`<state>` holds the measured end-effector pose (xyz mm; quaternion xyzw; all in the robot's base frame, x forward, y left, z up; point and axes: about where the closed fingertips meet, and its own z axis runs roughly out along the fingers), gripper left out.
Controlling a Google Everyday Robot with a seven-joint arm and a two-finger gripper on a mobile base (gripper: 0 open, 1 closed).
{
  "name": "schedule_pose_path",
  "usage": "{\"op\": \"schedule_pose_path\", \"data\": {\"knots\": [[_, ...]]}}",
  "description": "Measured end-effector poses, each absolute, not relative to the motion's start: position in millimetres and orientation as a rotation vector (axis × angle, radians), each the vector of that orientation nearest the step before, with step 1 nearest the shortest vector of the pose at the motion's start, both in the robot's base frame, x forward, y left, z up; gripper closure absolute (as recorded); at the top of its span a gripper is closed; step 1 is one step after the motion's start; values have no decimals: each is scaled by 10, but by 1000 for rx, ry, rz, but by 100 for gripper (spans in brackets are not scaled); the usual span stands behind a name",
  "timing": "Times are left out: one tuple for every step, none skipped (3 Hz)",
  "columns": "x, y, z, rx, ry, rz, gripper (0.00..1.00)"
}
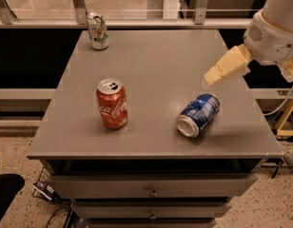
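A blue can (198, 114) lies on its side on the grey table (156, 61), right of centre, with its open end toward the front. My gripper (208, 80) hangs just above and behind this can, cream-coloured and pointing down to the left. It is open and holds nothing, with a small gap between its tip and the can. A red cola can (112, 103) stands upright left of centre.
A white and green can (97, 30) stands upright at the far left corner. The table has drawers (151, 190) below its front edge. A railing and glass run behind it. Cables lie on the floor at the lower left.
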<state>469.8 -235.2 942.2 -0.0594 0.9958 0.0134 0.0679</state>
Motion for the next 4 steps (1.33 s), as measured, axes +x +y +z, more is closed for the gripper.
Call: {"op": "schedule_pose_path", "data": {"knots": [[4953, -2391, 9303, 84, 3056, 6, 0], [5163, -2318, 9217, 366, 3059, -31, 0], [5212, -2097, 9160, 569, 3038, -83, 0], [5108, -1814, 9122, 737, 3015, -101, 0]]}}
